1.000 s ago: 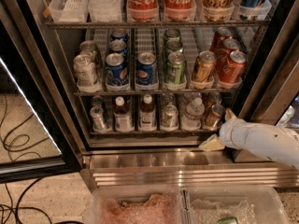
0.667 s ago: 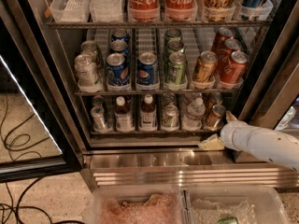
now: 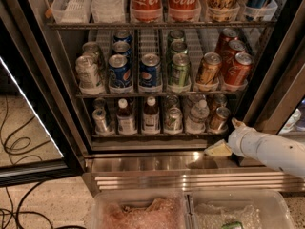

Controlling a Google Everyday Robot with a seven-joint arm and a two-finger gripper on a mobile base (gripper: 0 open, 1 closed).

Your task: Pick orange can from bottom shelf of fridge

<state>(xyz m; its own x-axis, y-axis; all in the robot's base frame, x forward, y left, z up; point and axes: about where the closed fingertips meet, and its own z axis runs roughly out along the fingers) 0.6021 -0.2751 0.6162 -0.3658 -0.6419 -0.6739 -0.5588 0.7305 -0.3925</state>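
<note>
The orange can (image 3: 219,119) stands at the right end of the bottom shelf (image 3: 157,134) of the fridge (image 3: 43,80), upright in its clear lane tray. My gripper (image 3: 227,136), on a white arm coming in from the right, is just outside the fridge, a little below and right of the can. Its cream fingers (image 3: 217,150) are spread open and hold nothing. The gripper is close to the can but apart from it.
A water bottle (image 3: 197,116), a green can (image 3: 173,119) and two brown bottles (image 3: 150,116) stand left of the orange can. Golden-amber (image 3: 208,70) and red-orange cans (image 3: 237,68) are on the rack above. The ribbed steel base (image 3: 157,171) and two clear bins (image 3: 190,213) lie below.
The gripper has drifted slightly right and down in front of the shelf's right end. The cans have not moved.
</note>
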